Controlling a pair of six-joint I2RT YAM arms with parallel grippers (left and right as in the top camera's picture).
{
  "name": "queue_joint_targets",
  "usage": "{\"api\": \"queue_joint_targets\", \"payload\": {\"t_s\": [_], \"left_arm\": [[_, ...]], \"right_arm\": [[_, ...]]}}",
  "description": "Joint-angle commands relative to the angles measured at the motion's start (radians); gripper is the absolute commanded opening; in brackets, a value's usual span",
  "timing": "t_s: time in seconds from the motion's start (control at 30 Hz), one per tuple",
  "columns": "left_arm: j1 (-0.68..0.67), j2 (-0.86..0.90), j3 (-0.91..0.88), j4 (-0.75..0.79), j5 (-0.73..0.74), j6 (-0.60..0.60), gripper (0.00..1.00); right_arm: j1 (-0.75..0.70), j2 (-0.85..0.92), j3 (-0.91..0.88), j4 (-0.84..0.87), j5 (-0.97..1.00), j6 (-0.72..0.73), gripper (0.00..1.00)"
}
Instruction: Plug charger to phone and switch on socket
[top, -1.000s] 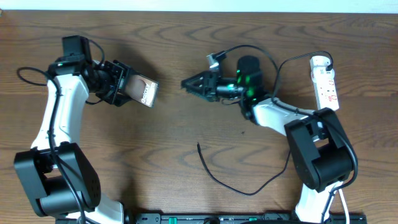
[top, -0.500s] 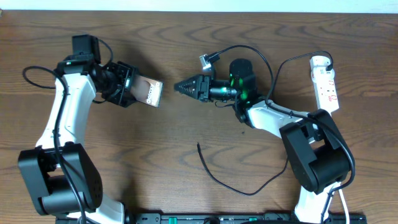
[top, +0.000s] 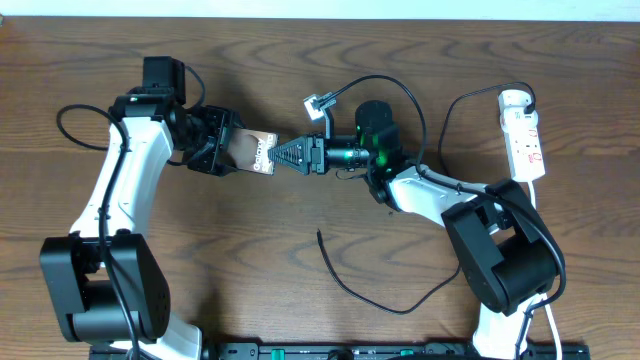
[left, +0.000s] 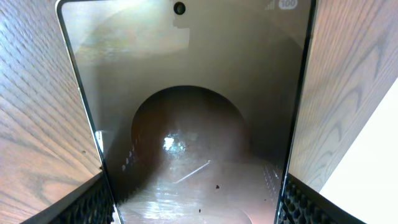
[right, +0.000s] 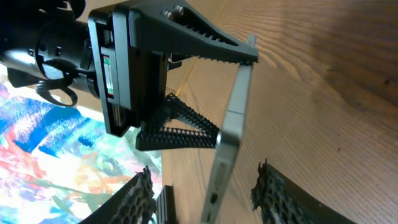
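My left gripper is shut on the phone and holds it above the table, its free end pointing right. In the left wrist view the phone fills the space between my fingers. My right gripper is open, its fingers on either side of the phone's free end. The right wrist view shows the phone edge-on between the spread fingers, its port facing the camera. The charger lies loose on the table, its tip in no gripper. The socket lies at the far right.
The charger curls across the table's front middle, under the right arm. A white cord runs from the socket toward the front edge. A thin black cable arcs near the socket's far end.
My left arm carried the phone to the right. My right gripper moved left to meet it, so the phone's free end now sits between the open right fingers.
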Motion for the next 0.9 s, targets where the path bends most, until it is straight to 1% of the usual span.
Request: {"api": "queue_joint_targets", "payload": {"t_s": [0.0,0.13,0.27,0.37,0.43,0.67,0.87], "left_arm": [[-0.026,-0.011,0.003,-0.003,-0.002,-0.047,0.07],[-0.056,-0.011,0.003,-0.003,-0.009,-0.050,0.07],[-0.083,-0.011,0.003,-0.003,-0.057,-0.049,0.07],[-0.098,-0.011,0.003,0.002,-0.081,-0.051,0.07],[-0.103,-0.011,0.003,0.001,-0.102,-0.065,0.07],[-0.108,-0.011,0.003,0.001,-0.137,-0.104,0.07],[-0.111,-0.011,0.003,0.005,-0.157,-0.135,0.07]], "right_arm": [[0.018,-0.003,0.014,-0.001,0.014,-0.037,0.51],[0.029,-0.003,0.014,-0.015,0.046,-0.029,0.47],[0.038,-0.003,0.014,-0.052,0.097,0.027,0.43],[0.039,-0.003,0.014,-0.057,0.101,0.035,0.39],[0.039,-0.003,0.014,-0.057,0.105,0.066,0.37],[0.039,-0.003,0.014,-0.074,0.130,0.077,0.33],[0.046,-0.003,0.014,-0.098,0.157,0.088,0.35]]}}
